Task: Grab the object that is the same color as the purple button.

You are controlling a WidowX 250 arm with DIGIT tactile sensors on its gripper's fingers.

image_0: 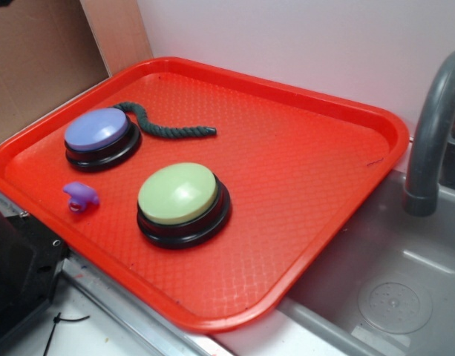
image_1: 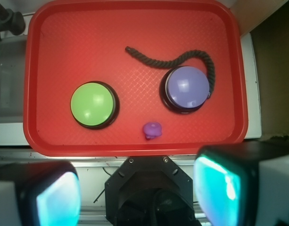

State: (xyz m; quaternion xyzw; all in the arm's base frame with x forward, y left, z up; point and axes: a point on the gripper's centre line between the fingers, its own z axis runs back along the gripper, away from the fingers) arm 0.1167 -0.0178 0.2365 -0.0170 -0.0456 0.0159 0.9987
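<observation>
The tiny lumpy purple object (image_0: 80,196) (image_1: 152,130) lies on the red tray (image_0: 309,141) (image_1: 135,28) close to its near rim, just in front of the purple button (image_0: 98,131) (image_1: 187,87). In the wrist view my gripper (image_1: 139,193) hangs high above the scene, back over the robot's black base rather than over the tray. Its two teal-padded fingers (image_1: 57,200) stand wide apart with nothing between them. The exterior view does not show the gripper.
A light green domed button (image_0: 179,194) (image_1: 93,103) sits mid-tray. A dark green twisted rope (image_0: 164,126) (image_1: 172,60) curls behind the purple button. A grey sink (image_0: 405,289) and faucet (image_0: 431,133) lie beyond the tray's right side. Cardboard stands at the back left.
</observation>
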